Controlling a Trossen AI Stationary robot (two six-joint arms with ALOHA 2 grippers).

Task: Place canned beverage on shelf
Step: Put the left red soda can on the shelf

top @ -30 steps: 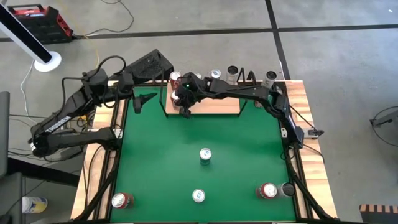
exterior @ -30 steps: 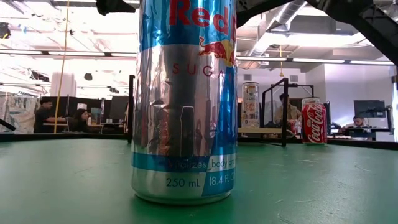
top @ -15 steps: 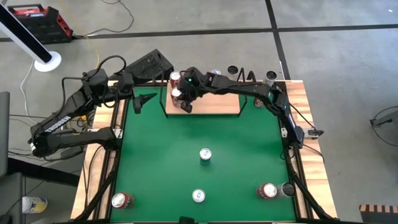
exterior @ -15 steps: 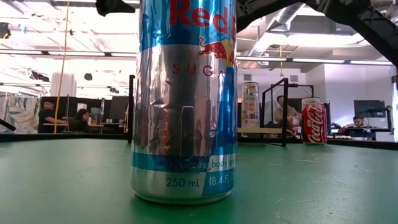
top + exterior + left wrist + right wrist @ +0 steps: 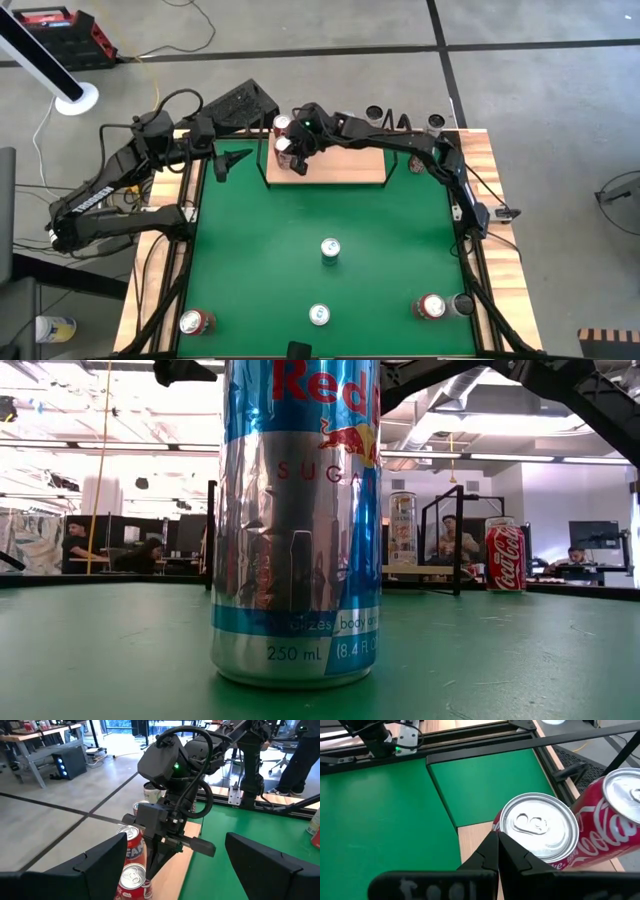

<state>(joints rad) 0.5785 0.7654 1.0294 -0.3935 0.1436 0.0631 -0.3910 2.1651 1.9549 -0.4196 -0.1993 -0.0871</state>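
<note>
The shelf point(image 5: 345, 165), a light-wood board with a black wire frame, lies at the table's far edge. Two red cans stand upright on its left end, one point(image 5: 285, 145) in front of the other point(image 5: 283, 124). My right gripper point(image 5: 497, 845) is shut and slants down beside the nearer can point(image 5: 535, 827), on that can's right as the high view shows it. The second red can point(image 5: 615, 820) stands just behind. My left gripper point(image 5: 228, 160) hangs open over the table's left edge, holding nothing and facing the shelf. My right gripper rests its shut fingertips point(image 5: 152, 865) against the nearer red can's upper side point(image 5: 502, 827), just below the rim. The fingers slant down from the table's right. The can stands upright on the shelf's left end.
Several more cans stand behind the shelf at the far edge point(image 5: 374, 115). Loose cans stand on the green table: one at mid-table point(image 5: 330, 248), one near the front point(image 5: 319, 315), red ones at the front right point(image 5: 430, 306) and front left point(image 5: 195, 322). A tall blue-silver can point(image 5: 295, 520) fills the low view.
My right gripper, still shut, has gone toward the table's far edge along the shelf's left end, closing on the two red cans.
</note>
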